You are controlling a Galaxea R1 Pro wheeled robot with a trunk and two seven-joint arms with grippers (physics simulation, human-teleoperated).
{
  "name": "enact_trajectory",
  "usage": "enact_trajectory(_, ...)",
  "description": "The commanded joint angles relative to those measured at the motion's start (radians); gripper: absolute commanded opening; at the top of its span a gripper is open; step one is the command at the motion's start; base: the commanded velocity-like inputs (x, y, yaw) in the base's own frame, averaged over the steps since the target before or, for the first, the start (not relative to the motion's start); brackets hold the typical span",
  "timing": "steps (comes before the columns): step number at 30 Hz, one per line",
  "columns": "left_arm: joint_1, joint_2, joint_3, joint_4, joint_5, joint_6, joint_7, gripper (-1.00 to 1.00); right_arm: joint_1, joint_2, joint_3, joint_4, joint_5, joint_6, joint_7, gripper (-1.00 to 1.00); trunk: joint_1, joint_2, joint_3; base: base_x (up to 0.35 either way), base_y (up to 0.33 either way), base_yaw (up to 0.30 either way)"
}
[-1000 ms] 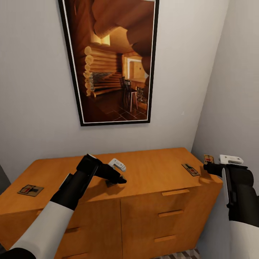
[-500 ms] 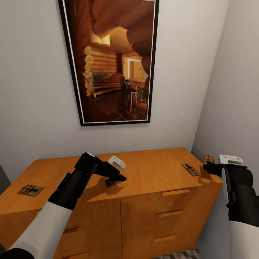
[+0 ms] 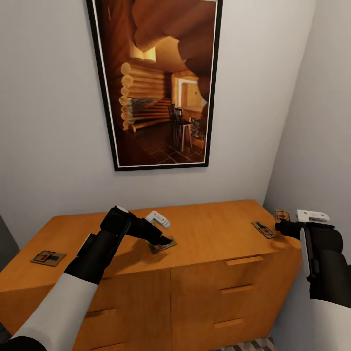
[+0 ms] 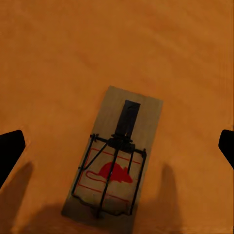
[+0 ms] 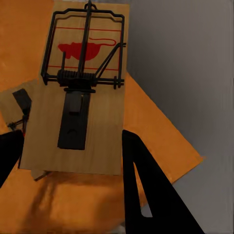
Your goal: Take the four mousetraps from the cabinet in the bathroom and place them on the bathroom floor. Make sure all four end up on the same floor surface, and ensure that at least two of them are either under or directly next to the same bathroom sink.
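While the left hand (image 3: 165, 240) hangs spread open over a mousetrap (image 4: 113, 158) mid-cabinet (image 3: 204, 234) with bare wood all around, the right hand (image 3: 282, 225) grips another trap (image 5: 80, 92) above the cabinet's right corner, beside the side wall (image 3: 317, 136).

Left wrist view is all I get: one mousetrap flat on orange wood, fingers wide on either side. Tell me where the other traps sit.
Observer: In the head view, the far-left mousetrap lies flat near the left end of the cabinet top.
Operator: Now give me the right side.
Observer: The right-end mousetrap lies flat near the top's right edge.
Operator: Report the right arm.
Observer: The right gripper has the fourth mousetrap between its fingers, apparently lifted at the cabinet's right corner.
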Motion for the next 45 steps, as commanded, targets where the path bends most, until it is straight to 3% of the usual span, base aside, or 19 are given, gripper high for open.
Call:
enact_trajectory(1, -0.001, 0.000, 0.001, -0.001, -0.010, 0.005, -0.011, 1.00, -0.001, 0.000, -0.001, -0.001, 0.008, 0.004, 0.009, -1.00, 0.000, -0.001, -0.001, 0.000, 0.268, 0.000)
enact_trajectory(11, -0.001, 0.000, 0.001, -0.001, -0.009, 0.005, -0.014, 1.00, -0.001, 0.000, -0.001, -0.001, 0.007, 0.004, 0.009, -1.00, 0.000, -0.001, -0.001, 0.000, 0.169, 0.000)
enact_trajectory(41, 0.000, -0.008, -0.009, 0.023, -0.013, -0.006, -0.010, 1.00, -0.001, 0.001, 0.001, 0.000, 0.005, 0.004, 0.009, -1.00, 0.000, -0.001, -0.001, 0.000, 0.005, 0.000)
enact_trajectory(45, 0.000, -0.010, -0.010, 0.023, -0.009, -0.034, -0.015, 1.00, -0.001, 0.001, 0.001, 0.000, 0.005, 0.004, 0.009, -1.00, 0.000, -0.001, -0.001, 0.000, 0.000, 0.000)
